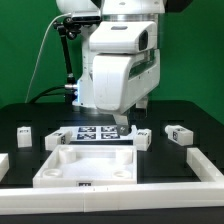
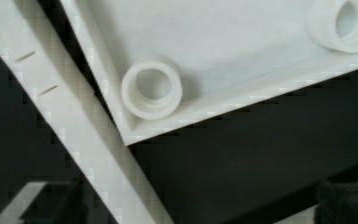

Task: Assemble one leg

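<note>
Several small white legs with black-and-white tags lie on the black table: two at the exterior view's left (image 1: 24, 133) (image 1: 53, 140) and two at its right (image 1: 143, 137) (image 1: 178, 133). The large white square tabletop (image 1: 88, 165) lies in front, rim up. My gripper (image 1: 122, 126) hangs well above the table, near the tabletop's front right corner. In the wrist view my gripper (image 2: 190, 206) is open and empty, with dark fingertips (image 2: 34, 204) at the frame's corners. Below it are the tabletop (image 2: 247, 60) and two round sockets (image 2: 153, 88).
The marker board (image 1: 96, 133) lies behind the tabletop, under the arm. White rails stand along the front (image 1: 110, 200) and both sides (image 1: 205, 160) of the work area. A long white bar (image 2: 69, 110) crosses the wrist view beside the tabletop.
</note>
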{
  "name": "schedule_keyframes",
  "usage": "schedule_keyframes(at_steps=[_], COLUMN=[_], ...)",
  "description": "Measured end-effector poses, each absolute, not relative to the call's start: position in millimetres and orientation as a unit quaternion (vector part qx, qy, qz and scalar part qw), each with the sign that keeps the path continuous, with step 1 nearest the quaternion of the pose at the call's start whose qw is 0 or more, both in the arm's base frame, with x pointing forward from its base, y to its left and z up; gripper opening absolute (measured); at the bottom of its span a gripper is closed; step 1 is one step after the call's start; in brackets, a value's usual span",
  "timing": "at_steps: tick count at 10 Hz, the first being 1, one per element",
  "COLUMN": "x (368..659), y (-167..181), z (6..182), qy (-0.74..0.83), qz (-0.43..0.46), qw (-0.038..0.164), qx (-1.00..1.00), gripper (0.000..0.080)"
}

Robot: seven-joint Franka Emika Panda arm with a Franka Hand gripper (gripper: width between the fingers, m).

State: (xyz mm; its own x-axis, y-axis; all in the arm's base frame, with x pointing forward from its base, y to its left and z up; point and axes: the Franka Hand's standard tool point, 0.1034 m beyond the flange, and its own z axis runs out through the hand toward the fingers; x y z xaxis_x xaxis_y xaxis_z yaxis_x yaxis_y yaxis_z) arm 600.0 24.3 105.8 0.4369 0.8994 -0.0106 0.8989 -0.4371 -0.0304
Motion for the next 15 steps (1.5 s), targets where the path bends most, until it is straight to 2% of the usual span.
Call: schedule_keyframes(at_steps=[7,11,13,15], x=[598.6,570.8,562.2,559.7], y=[23.8,7.3,-10.8,-13.0], z=[104.2,81.1,69.8,68.6], qy=[-0.535,-0.633,-0.658,-0.652], qz=[0.012,0.014,-0.011,-0.008], qw=[0.01,0.016,0.008,0.008], qx=[-0.845,-0.774,-0.753,-0.758], gripper=[0.065,0.065,0.065,0.065])
